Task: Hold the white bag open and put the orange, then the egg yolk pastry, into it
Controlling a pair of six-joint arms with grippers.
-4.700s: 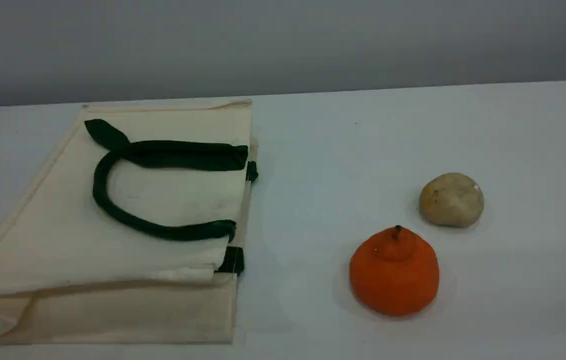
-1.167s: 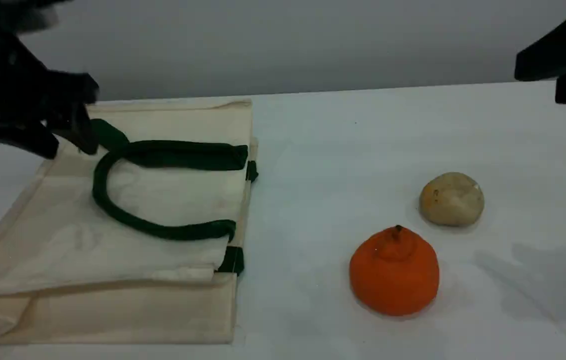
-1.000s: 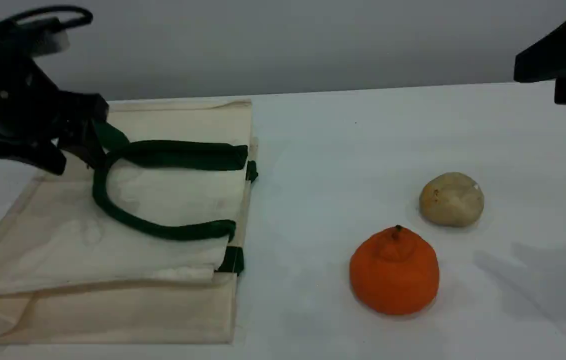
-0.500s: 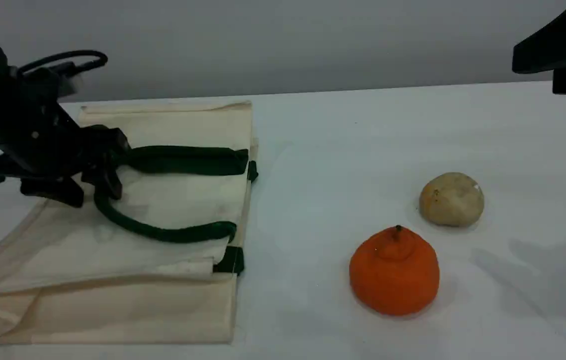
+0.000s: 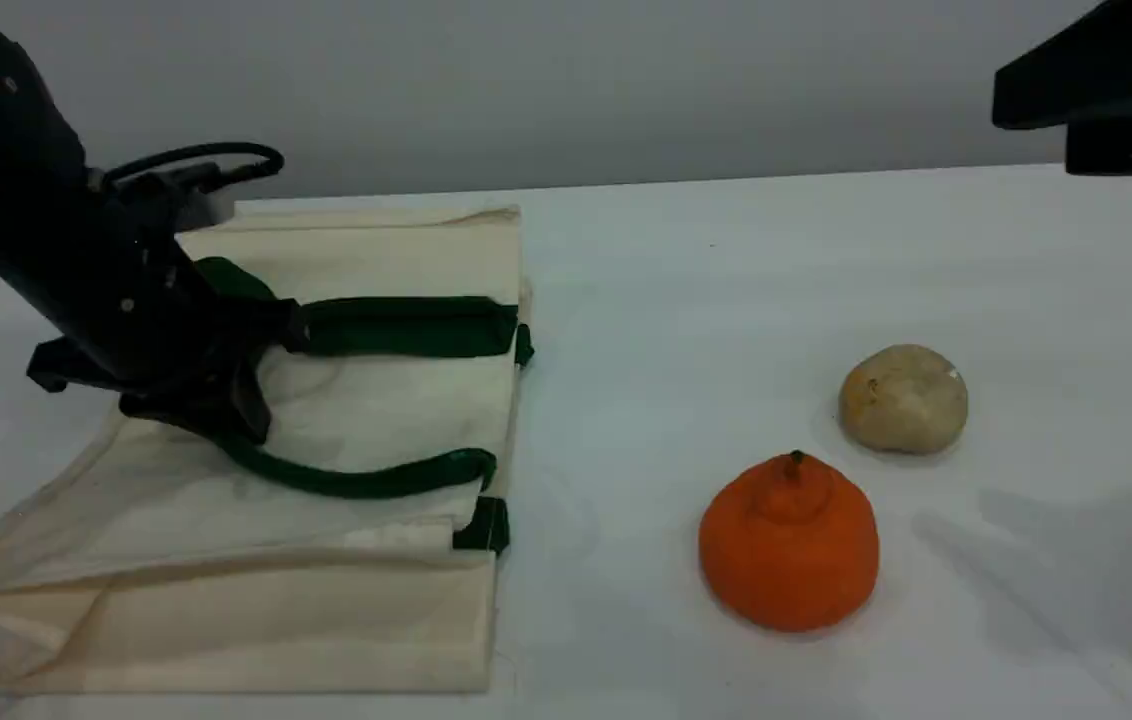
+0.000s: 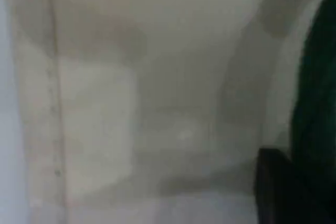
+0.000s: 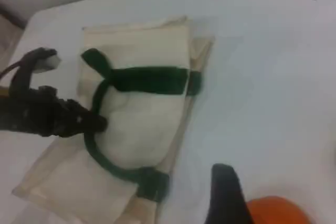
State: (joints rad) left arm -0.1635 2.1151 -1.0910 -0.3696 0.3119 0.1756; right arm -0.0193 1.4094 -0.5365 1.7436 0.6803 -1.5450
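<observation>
I read left fingers (image 5: 244, 405) clamped on the white bag (image 5: 376, 410)'s handle (image 5: 356, 485), at its bend; right fingers (image 7: 226, 195) apart, touching nothing.

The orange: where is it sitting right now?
Scene view, right half: the orange sits on the table beside the tan pastry, well apart from the white bag.

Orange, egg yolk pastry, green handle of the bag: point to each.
Orange (image 5: 788, 545), scene view, middle of its front.
Egg yolk pastry (image 5: 903, 399), scene view, middle of its dome.
Green handle (image 5: 406, 326), scene view, far straight strap run.
</observation>
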